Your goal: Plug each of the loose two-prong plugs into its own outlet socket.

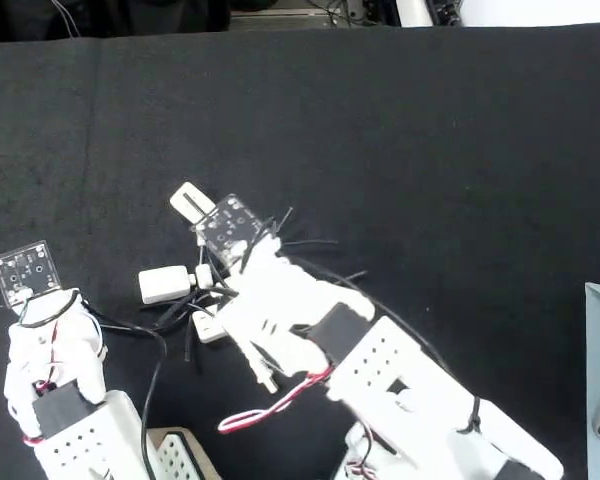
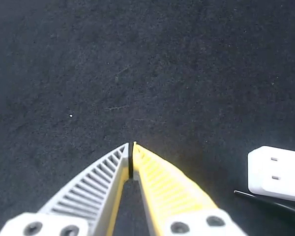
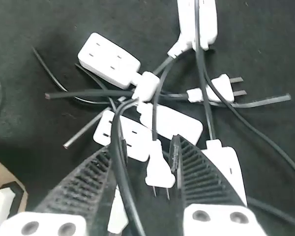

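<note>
Tangle of white plastic outlet blocks [image 1: 165,284] and black-corded plugs [image 1: 208,326] lies on the black cloth table [image 1: 460,150] in the high view. My right arm [image 1: 380,370] leans over that tangle, and my left arm [image 1: 55,350] stands beside it. Left wrist view: my left gripper [image 2: 132,152] is pressed together and empty, with one slotted block [image 2: 275,172] of the tangle nearby. Right wrist view: my right gripper [image 3: 142,147] stands apart, straddling a white two-prong plug [image 3: 157,173] inside the tangle.

Overall light: even, from overhead, room's plenty bright.
Black tablecloth [image 1: 430,150]: soaks it all up, looks dim, no hot spots.
White arm shells [image 1: 280,300]: kinda blown out.
Shadows: hard to pick out around the cords [image 3: 88,93].
Glare: outlet socket [image 2: 278,172] glows flat white.
</note>
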{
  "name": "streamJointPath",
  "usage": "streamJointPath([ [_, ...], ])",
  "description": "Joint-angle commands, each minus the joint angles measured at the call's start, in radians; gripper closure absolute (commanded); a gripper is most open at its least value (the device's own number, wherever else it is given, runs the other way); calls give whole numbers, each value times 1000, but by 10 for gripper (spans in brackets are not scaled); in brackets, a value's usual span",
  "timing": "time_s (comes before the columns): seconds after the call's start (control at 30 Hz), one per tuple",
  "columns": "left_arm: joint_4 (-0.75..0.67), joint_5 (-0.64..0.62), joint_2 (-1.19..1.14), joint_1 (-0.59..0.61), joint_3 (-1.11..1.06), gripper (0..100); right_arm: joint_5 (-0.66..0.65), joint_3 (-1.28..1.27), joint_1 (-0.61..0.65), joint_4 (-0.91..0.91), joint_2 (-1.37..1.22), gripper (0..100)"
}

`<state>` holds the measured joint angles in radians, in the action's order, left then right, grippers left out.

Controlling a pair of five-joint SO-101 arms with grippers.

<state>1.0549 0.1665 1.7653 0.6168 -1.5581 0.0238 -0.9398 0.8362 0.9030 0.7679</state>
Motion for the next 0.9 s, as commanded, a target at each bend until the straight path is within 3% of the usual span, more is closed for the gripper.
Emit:
streamJointPath([
  [0.0, -21, 9, 5, 1, 7, 966, 8, 53, 23, -72, -25, 839],
  [0.37, -21, 11, 5, 1, 7, 966, -97, 53, -25, -12, -246, 839],
  [0.63, -21, 11, 5, 1, 5, 966, -100, 236, -97, 164, -503, 839],
  [0.87, -29, 11, 5, -1, -8, 966, -101, 338, -98, 187, -674, 839],
])
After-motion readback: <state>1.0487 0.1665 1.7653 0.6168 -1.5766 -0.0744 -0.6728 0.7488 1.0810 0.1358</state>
